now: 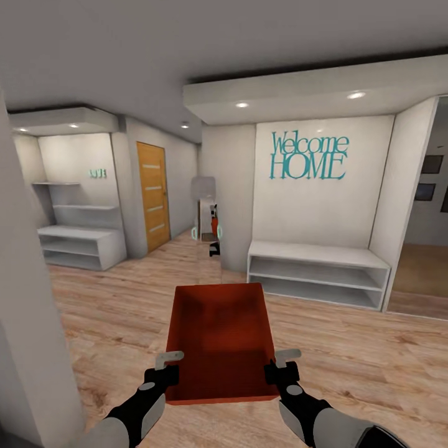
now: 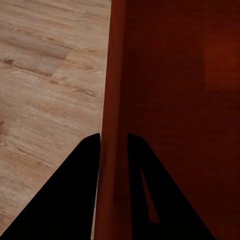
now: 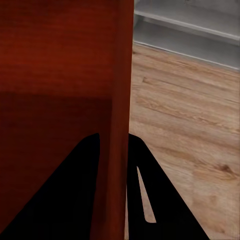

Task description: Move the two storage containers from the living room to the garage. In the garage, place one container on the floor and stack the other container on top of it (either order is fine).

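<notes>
We carry one storage container [image 1: 221,339] held above the wood floor [image 1: 348,348]; left tool [image 1: 167,368] and right tool [image 1: 277,367] each clamp a side wall. Risk: thin-wall grips slipping near the wall corner [image 1: 28,348].

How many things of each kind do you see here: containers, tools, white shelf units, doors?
Orange-red storage container, held by both tools: 1
Tools, left tool and right tool: 2
White shelf units, left alcove and under the Welcome HOME sign: 2
Wooden door: 1
Total: 6
</notes>
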